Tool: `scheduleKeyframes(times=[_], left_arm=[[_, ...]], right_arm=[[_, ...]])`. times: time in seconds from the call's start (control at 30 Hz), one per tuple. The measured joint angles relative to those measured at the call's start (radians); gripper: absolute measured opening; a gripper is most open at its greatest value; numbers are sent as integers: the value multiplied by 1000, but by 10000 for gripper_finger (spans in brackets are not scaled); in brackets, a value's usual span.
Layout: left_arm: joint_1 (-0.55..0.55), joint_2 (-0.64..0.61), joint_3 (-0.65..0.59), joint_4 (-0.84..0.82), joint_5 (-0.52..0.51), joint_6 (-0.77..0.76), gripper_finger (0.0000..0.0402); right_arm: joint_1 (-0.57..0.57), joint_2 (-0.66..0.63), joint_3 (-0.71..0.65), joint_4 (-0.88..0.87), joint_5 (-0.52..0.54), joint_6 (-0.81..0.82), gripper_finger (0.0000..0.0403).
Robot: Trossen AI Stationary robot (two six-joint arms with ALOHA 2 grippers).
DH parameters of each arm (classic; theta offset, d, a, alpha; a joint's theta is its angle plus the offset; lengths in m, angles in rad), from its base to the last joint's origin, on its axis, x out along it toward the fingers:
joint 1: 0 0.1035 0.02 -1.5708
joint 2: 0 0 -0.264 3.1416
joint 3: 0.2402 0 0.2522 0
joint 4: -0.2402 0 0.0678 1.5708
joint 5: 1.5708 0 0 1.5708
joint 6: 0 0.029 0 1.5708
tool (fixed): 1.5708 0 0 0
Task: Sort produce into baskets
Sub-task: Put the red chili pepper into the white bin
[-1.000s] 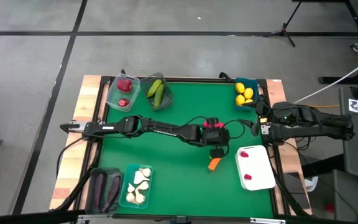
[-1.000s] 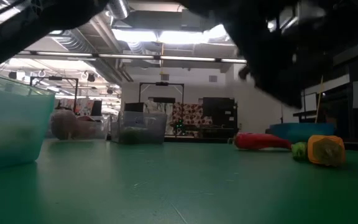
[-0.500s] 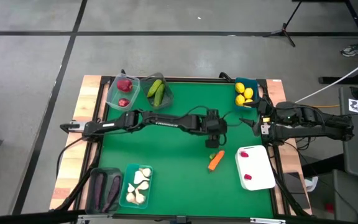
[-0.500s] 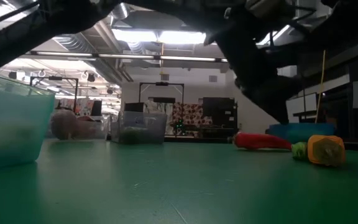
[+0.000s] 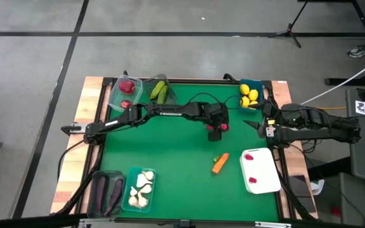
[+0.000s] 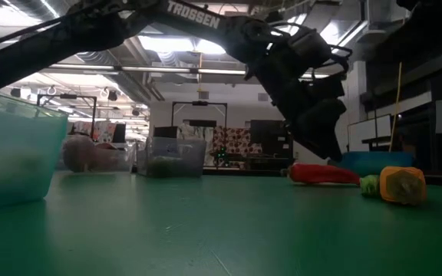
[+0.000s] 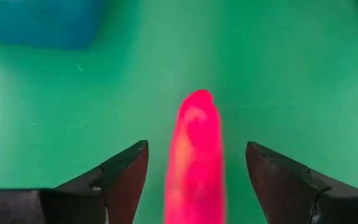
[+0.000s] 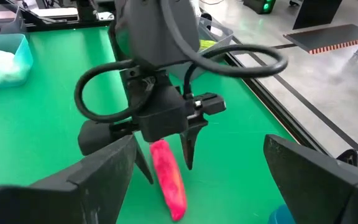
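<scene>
Pepper (image 7: 195, 162) lengthwise between left claw (image 7: 197, 180) fingers

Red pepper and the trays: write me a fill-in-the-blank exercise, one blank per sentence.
1. The red pepper lies between the open fingers of the ____ end effector.
2. The carrot lies on the ____ mat, outside any tub.
3. The lemons sit in the ____ tub.
4. The white tray holds two ____ pieces.

Answers: left; green; blue; red
</scene>
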Motion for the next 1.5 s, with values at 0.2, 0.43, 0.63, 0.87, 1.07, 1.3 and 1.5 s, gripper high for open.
scheduleKeyframes(times=[0.2,0.43,0.63,0.87,1.07,1.3,1.5], left_arm=[[-43,39,3,2,-17,26,265],[-47,57,6,2,-34,-27,265],[-29,65,-1,-32,-111,-55,265],[-18,65,0,-37,-114,-90,264],[-20,65,0,-44,-113,-107,217],[-21,60,0,-49,-114,-139,112],[-35,45,6,-57,-121,-175,89]], right_arm=[[0,0,0,0,1,-2,351],[0,0,0,0,1,-1,351],[0,0,0,0,0,0,351],[0,0,0,-3,0,6,351],[0,0,0,-2,0,8,351],[0,0,0,-2,0,8,351],[0,0,0,-2,1,8,351]])
